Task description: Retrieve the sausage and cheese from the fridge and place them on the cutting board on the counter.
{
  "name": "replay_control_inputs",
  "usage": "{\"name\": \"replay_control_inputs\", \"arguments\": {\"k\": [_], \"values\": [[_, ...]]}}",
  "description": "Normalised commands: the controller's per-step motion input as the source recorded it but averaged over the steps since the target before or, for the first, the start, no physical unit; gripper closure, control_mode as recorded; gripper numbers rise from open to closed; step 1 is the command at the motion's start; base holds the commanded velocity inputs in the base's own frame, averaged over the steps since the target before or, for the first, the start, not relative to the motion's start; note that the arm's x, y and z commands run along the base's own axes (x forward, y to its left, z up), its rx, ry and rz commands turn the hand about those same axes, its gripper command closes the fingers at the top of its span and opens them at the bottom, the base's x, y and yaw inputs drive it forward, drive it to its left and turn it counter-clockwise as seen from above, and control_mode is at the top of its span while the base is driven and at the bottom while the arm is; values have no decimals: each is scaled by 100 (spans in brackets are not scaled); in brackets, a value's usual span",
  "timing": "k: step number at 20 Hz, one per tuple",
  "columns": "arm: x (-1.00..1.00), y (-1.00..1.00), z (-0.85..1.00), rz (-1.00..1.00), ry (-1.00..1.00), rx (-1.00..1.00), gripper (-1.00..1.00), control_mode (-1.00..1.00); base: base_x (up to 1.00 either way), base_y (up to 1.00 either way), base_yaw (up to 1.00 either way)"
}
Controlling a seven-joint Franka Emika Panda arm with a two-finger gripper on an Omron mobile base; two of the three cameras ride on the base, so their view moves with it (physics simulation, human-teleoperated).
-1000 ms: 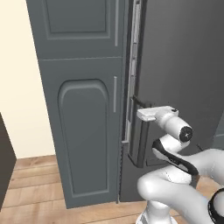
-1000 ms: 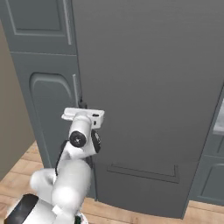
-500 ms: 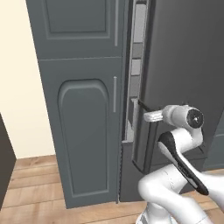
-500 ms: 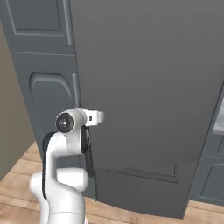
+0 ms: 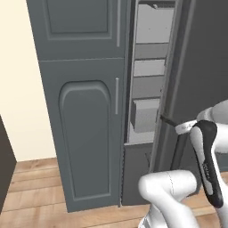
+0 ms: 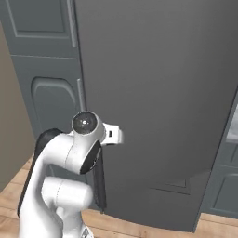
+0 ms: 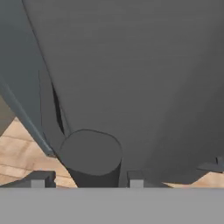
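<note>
Left base view: the fridge (image 5: 196,67) stands at the right, its dark grey door swung partly out, so a tall slot of pale interior shows between the door's edge and the grey panelled cabinet (image 5: 84,111) on the left. Shelves and a boxy drawer (image 5: 144,115) are stacked in that slot. No sausage or cheese can be made out on them from here. The gripper (image 5: 167,120) sits at the door's near edge, at drawer height. How far its fingers are apart is too small to read here.

Right base view: the door's broad flat front fills the far side, plain dark grey, with the cabinet behind it to the left. The arm's wrist (image 6: 111,135) presses close to the door's left edge, where the black handle (image 6: 99,183) runs down behind the arm.

Hand view: the two finger tips (image 7: 43,178) stand on either side of a dark rounded bar, the handle seen end-on, with the door face beyond it and wooden floor (image 7: 17,148) at the left. The fingers are part-way closed around the handle; whether they truly pinch it cannot be told.

The step in hand looks like pulling the door open. To do it well, keep the pull following the door's arc, so the handle stays between the fingers, until the shelves are fully reachable.
</note>
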Motion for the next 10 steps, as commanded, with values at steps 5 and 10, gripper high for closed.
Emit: {"name": "replay_control_inputs", "arguments": {"k": [5,10], "values": [[-100,-100,-24,0,-1,3,100,-100,0,0,0],[-100,-100,-17,0,-9,8,100,-100,0,0,0]]}}
